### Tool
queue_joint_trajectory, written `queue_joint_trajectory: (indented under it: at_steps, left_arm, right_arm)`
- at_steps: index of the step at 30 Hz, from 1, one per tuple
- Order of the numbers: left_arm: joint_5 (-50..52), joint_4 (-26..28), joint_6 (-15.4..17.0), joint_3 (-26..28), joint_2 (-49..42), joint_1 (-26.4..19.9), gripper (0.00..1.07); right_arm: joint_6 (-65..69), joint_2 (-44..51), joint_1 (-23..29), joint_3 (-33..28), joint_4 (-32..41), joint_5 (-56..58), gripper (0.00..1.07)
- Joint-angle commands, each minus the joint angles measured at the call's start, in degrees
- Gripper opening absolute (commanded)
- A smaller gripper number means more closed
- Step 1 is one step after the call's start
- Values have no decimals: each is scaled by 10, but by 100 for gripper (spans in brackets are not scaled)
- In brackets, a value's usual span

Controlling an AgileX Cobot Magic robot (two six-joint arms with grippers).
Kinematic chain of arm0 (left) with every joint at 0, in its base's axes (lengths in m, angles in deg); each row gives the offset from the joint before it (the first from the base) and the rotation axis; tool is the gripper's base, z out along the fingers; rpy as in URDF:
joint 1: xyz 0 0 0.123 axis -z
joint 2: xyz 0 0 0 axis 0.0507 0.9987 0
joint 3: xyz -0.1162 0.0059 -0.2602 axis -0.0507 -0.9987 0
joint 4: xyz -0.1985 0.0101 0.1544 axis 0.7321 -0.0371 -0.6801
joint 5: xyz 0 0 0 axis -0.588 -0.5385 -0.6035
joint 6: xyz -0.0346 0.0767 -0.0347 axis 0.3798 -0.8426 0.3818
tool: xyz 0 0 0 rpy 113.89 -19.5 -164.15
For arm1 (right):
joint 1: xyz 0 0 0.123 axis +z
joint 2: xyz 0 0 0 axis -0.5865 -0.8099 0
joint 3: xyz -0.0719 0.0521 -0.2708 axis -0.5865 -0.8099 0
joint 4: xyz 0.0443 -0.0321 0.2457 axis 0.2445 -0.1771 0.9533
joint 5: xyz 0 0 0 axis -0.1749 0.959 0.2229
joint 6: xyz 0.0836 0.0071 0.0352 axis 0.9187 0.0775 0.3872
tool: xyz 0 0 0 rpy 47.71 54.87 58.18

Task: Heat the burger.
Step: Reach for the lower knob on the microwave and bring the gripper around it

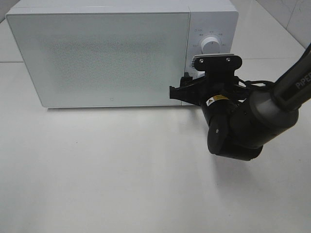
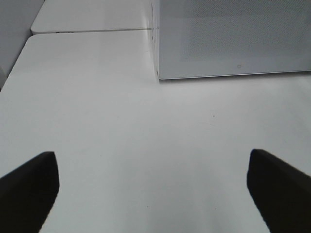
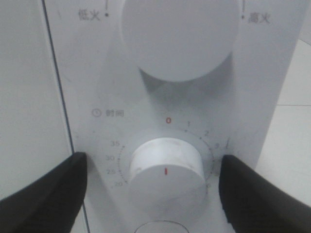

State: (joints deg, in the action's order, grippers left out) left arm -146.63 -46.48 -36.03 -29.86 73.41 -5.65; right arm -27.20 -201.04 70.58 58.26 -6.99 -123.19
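step: set timer | right gripper (image 3: 153,164) released, jaws straddling round white timer knob (image 3: 165,175), frame centre-right on boxy white microwave (image 1: 214,22) | centre, clench evenly, twist clockwise | left gripper (image 2: 153,191) released, idle | burger unseen, presumably behind shut door (image 1: 97,53)

White, flat, matte desk (image 1: 121,174). One white, box-shaped microwave oven (image 1: 97,53), door closed, stands directly on it, toward the rear.

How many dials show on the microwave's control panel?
2: an upper dial and, below it, the timer dial, flanked by the right gripper. A further control below is cut off.
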Motion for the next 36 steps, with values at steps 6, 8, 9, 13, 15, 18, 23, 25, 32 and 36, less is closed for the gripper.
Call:
queue_joint_trajectory:
  at_steps: [6, 8, 9, 13, 15, 18, 23, 25, 32, 36]
  left_arm:
    - [4, 3, 3, -1, -13, -2, 98]
    - [4, 3, 3, -1, -13, -2, 98]
    - [4, 3, 3, -1, -13, -2, 98]
    - [4, 3, 3, -1, -13, -2, 98]
    - [4, 3, 3, -1, -13, -2, 98]
    - [4, 3, 3, -1, -13, -2, 98]
    - [4, 3, 3, -1, -13, -2, 98]
    - [4, 3, 3, -1, -13, -2, 98]
    - [4, 3, 3, -1, -13, -2, 98]
    - [4, 3, 3, -1, -13, -2, 98]
  right_arm:
    - [2, 9, -4, 11, 1, -17, 69]
    - [2, 10, -4, 11, 1, -14, 60]
    - [2, 10, -4, 11, 1, -14, 60]
    - [2, 10, -4, 11, 0, -9, 23]
    - [2, 10, -4, 11, 0, -14, 5]
    - [2, 10, -4, 11, -2, -28, 0]
    - [2, 10, -4, 11, -6, -63, 0]
    - [2, 10, -4, 11, -11, -70, 0]
    - [66, 10, -4, 11, -45, -93, 0]
    - [146, 10, -4, 11, -57, -93, 0]
